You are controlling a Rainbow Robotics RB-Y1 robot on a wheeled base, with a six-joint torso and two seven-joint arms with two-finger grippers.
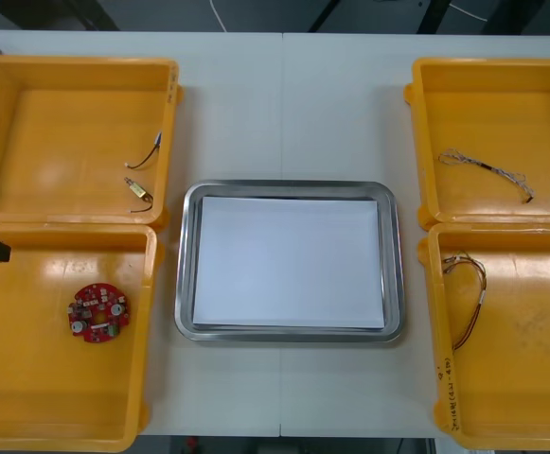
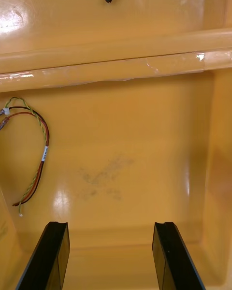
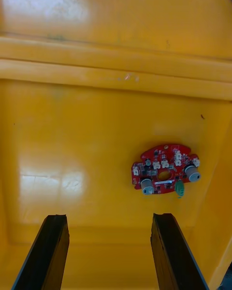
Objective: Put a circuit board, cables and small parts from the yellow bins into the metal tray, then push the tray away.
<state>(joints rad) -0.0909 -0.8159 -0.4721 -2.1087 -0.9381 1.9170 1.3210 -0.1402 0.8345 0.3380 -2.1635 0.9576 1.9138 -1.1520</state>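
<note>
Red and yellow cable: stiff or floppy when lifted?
Probably floppy: the red and yellow cable lies in a loose loop, so its ends should droop. Likely light, given thin wires. The right gripper, open, hangs above its bin.

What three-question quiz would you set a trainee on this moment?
1. True or false: the metal tray already holds the circuit board.
2. What lies in the near right bin? A the circuit board; B a red and yellow cable; C nothing.
3. Fill in one word: the fingers of the left gripper and of the right gripper both stand ____.
Key: 1 false; 2 B; 3 open.
</note>
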